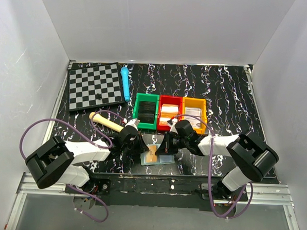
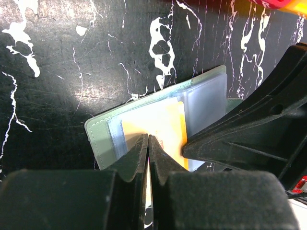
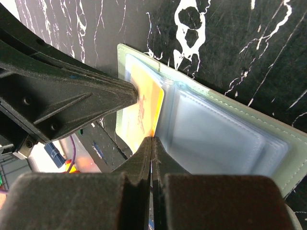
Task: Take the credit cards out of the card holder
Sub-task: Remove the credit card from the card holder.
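Marbled table [image 1: 232,93] carries card holder [image 2: 100,139], left hand [image 2: 147,139] and right hand [image 3: 152,140] closed at edges.

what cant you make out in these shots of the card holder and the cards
Whether the left gripper really pinches the orange card: left wrist view, its shut fingertips cover that edge.
How many cards sit in the card holder: both wrist views, cloudy sleeves and glare.
The card's print: washed out, blurred.
Top view: holder tiny, partly under the left and right gripper.
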Controlling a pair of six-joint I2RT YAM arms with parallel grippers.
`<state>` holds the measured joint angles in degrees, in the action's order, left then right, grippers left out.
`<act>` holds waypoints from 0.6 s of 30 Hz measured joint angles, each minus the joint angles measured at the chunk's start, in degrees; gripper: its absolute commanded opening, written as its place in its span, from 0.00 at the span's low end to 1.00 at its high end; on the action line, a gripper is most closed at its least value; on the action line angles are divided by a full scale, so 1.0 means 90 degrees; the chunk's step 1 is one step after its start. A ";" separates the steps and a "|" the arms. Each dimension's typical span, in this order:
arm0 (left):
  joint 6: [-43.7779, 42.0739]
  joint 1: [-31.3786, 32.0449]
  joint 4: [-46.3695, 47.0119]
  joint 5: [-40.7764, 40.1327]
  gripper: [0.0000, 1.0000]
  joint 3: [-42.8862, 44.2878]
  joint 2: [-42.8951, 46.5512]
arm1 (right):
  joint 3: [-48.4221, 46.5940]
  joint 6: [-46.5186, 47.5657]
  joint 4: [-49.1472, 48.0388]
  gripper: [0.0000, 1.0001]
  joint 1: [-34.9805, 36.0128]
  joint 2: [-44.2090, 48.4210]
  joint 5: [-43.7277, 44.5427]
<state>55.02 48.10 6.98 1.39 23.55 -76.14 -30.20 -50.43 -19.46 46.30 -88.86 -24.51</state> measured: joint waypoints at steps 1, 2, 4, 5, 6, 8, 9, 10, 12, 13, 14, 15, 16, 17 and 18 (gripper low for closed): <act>0.0010 0.0000 0.0017 -0.0005 0.00 0.0000 -0.0005 | 0.0000 0.0007 0.0007 0.01 0.0000 0.0015 0.0015; 0.0017 0.0000 0.0029 -0.0010 0.00 -0.0002 -0.0007 | 0.0007 0.0012 0.0007 0.01 0.0000 0.0036 0.0022; 0.0024 0.0000 0.0041 -0.0017 0.00 -0.0002 -0.0005 | 0.0010 0.0015 0.0010 0.01 0.0000 0.0056 0.0034; 0.0032 0.0000 0.0041 -0.0022 0.00 -0.0005 -0.0005 | 0.0010 0.0017 0.0012 0.01 0.0000 0.0063 0.0039; 0.0034 0.0000 0.0041 -0.0027 0.00 -0.0005 -0.0002 | 0.0012 0.0022 0.0012 0.01 -0.0002 0.0075 0.0039; 0.0039 0.0000 0.0046 -0.0039 0.00 -0.0007 0.0005 | 0.0015 0.0034 0.0015 0.01 -0.0010 0.0112 0.0044; 0.0039 0.0000 0.0056 -0.0046 0.00 -0.0017 0.0019 | 0.0024 0.0034 0.0015 0.01 -0.0012 0.0131 0.0044; 0.0041 0.0000 0.0056 -0.0058 0.00 -0.0024 0.0027 | 0.0039 0.0039 0.0015 0.01 -0.0012 0.0148 0.0046; 0.0046 0.0000 0.0058 -0.0070 0.00 -0.0039 0.0039 | 0.0070 0.0041 0.0015 0.01 -0.0019 0.0170 0.0049; 0.0049 0.0000 0.0056 -0.0085 0.00 -0.0053 0.0056 | 0.0083 0.0041 0.0015 0.01 -0.0019 0.0180 0.0051; 0.0053 0.0000 0.0044 -0.0095 0.02 -0.0068 0.0070 | 0.0092 0.0041 0.0015 0.01 -0.0022 0.0182 0.0049; 0.0053 0.0000 0.0032 -0.0109 0.04 -0.0078 0.0090 | 0.0095 0.0041 0.0015 0.01 -0.0022 0.0187 0.0049; 0.0053 0.0000 0.0010 -0.0124 0.08 -0.0080 0.0109 | 0.0095 0.0041 0.0015 0.01 -0.0024 0.0192 0.0049; 0.0053 0.0000 -0.0012 -0.0136 0.11 -0.0085 0.0124 | 0.0095 0.0041 0.0015 0.01 -0.0024 0.0199 0.0046; 0.0056 0.0000 -0.0032 -0.0151 0.12 -0.0095 0.0141 | 0.0095 0.0041 0.0015 0.01 -0.0024 0.0204 0.0046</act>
<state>55.53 48.10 6.70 0.03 22.70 -74.87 -29.34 -50.06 -19.33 46.09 -87.02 -24.10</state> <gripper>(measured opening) 0.067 0.022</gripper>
